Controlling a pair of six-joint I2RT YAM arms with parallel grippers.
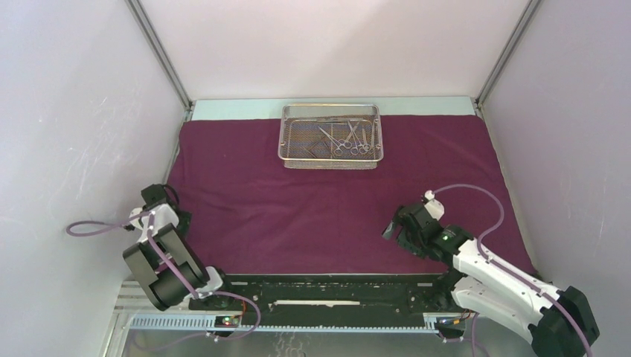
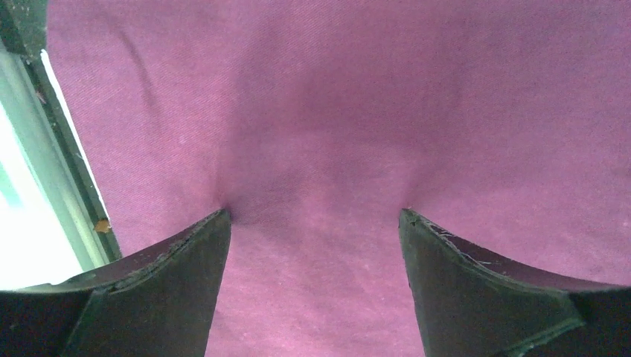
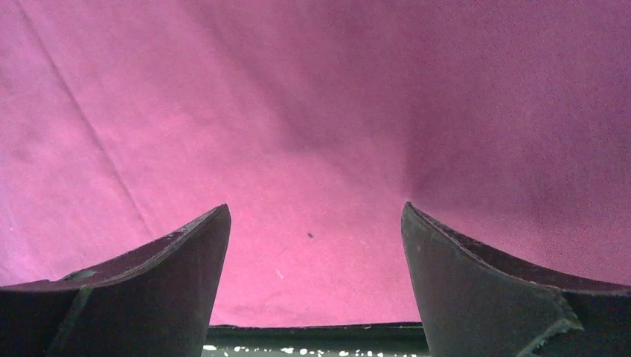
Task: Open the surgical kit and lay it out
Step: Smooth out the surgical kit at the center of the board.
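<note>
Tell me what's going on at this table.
Two robot arms are laying out a surgical kit. The maroon cloth is spread flat over the table. The wire-mesh tray sits on it near the far edge with the steel instruments inside, none taken out yet. The left pincer and right pincer are both open and empty, low over the cloth's near left and near right parts.
</note>
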